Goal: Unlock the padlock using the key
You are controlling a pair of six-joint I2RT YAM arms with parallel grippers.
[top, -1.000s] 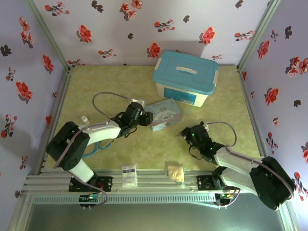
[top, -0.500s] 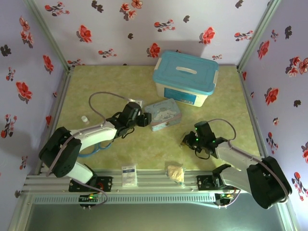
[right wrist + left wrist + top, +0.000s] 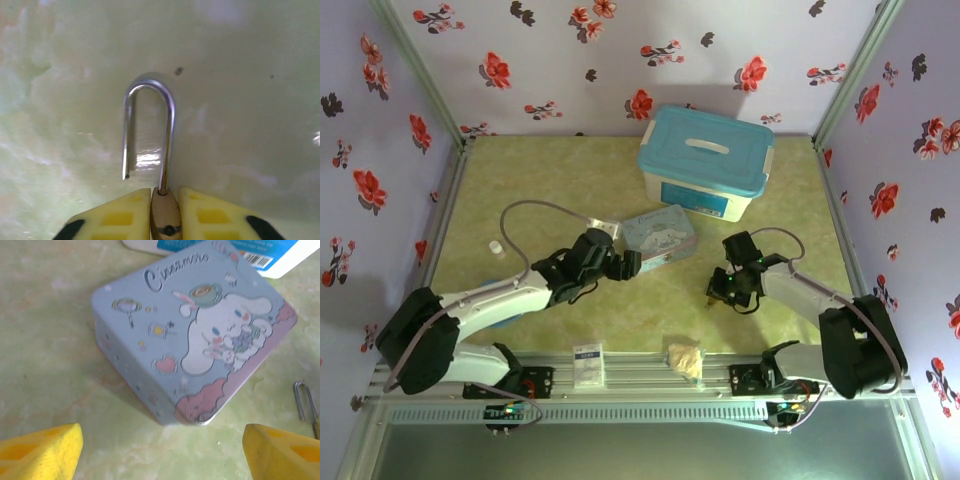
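Observation:
The padlock (image 3: 166,215) is a small brass body with a silver shackle (image 3: 150,90). The shackle's left end hangs free of the body, so the lock stands unlocked. My right gripper (image 3: 165,192) is shut on the brass body, a yellow pad tight against each side, low over the green table right of centre (image 3: 720,290). The shackle also pokes in at the right edge of the left wrist view (image 3: 303,400). My left gripper (image 3: 160,432) is open, fingers wide apart with bare table between them, just short of the tin's near corner (image 3: 625,265). The key is hidden.
A blue cartoon tin (image 3: 660,238) lies mid-table in front of the left gripper. A white box with a blue lid (image 3: 705,160) stands behind it. A crumpled tan wrapper (image 3: 685,358) and a white card (image 3: 587,365) sit at the near rail. Flowered walls close three sides.
The left gripper rose a little beside the tin and opened wider. The right arm swung round and set its gripper down low on the table with the padlock.

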